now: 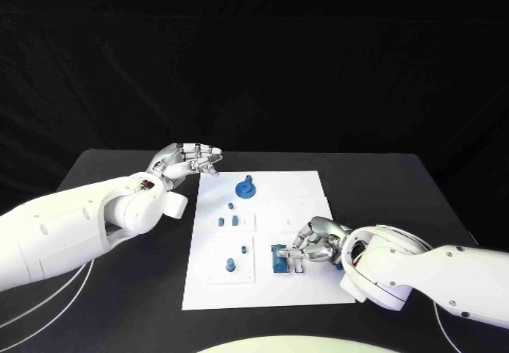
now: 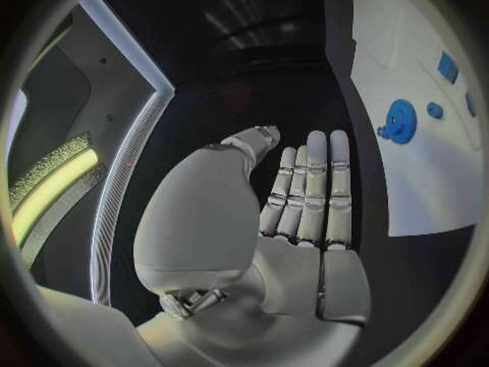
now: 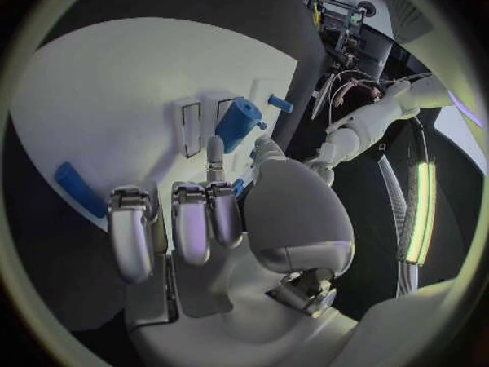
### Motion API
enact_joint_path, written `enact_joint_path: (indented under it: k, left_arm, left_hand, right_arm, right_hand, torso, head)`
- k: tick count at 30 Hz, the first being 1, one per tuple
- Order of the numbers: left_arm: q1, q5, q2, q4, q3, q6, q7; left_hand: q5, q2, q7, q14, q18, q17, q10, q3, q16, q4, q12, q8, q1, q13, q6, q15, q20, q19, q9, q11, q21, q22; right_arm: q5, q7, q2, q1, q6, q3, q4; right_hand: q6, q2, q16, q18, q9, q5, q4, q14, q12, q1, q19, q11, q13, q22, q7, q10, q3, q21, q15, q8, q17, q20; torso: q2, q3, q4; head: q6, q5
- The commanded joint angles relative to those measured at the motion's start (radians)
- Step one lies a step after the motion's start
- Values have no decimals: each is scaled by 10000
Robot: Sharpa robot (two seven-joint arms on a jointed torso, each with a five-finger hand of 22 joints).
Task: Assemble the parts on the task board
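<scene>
1. Where the black surface point(image 1: 127, 165) carries it, the white task board point(image 1: 278, 220) lies in the middle, lengthwise away from the robot.
2. Left hand point(image 1: 189, 159): off the board's far left corner, over the surface. Wrist view shows the fingers point(image 2: 310, 187) straight and side by side, thumb apart, nothing held.
3. Right hand point(image 1: 316, 244): at the board's near right part, fingers curled down around a blue block part point(image 1: 283, 261). Fingertips touch or crowd it; cannot tell whether it is actually gripped.
4. Right wrist view: a blue cylindrical part point(image 3: 237, 122) stands just beyond the fingertips point(image 3: 215, 151); contact unclear. A blue bar point(image 3: 80, 189) lies on the board beside the curled fingers.
5. Blue gear point(image 1: 246, 191) sits flat on the board's far half, near the left hand but apart from it.
6. Small blue pegs point(image 1: 227, 220) stand mid-board on the left; two more small blue pieces point(image 1: 235, 258) stand nearer the robot, left of the block.
</scene>
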Motion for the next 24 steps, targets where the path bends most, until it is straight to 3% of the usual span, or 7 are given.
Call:
enact_joint_path:
  k: [1,9,24]
  left_arm:
    - [-5,15,-4,30,7,124,36]
    - [-5,17,-10,29,7,125,26]
    - [-5,13,-21,42,6,132,-26]
  left_hand:
    - [29,15,15,-79,78,6,-52,-3,16,32,58,30,-65,-11,-86,-20,-11,-42,-10,-21,-55,-9]
    - [30,22,16,-89,78,6,-61,1,16,36,64,33,-63,-11,-92,-18,-8,-47,-10,-19,-63,-12]
    - [31,35,16,-100,78,7,-69,7,18,42,73,40,-61,-9,-92,-15,-5,-51,-9,-17,-73,-16]
  right_arm:
    - [-126,572,-115,-11,197,-2,145]
    - [-86,905,-348,-51,501,-3,427]
    - [-319,550,-79,-165,686,-4,167]
  right_hand:
    - [-94,-29,2,-142,-4,-13,-94,816,36,555,1064,-73,2112,2634,-13,692,86,45,-70,24,1408,-79]
    - [-6,-354,25,-142,-98,13,-53,831,114,1544,1064,-93,2180,2634,-33,738,529,45,-85,-75,1491,-93]
    - [51,-364,38,-142,-140,18,-37,838,119,1757,1064,-109,2187,2634,-53,744,784,45,-97,-113,1535,-103]
  torso:
    - [0,-1,-5]
    - [-3,4,-13]
    - [6,-10,9]
  head:
    - [-10,14]
    - [-44,28]
    - [-87,24]
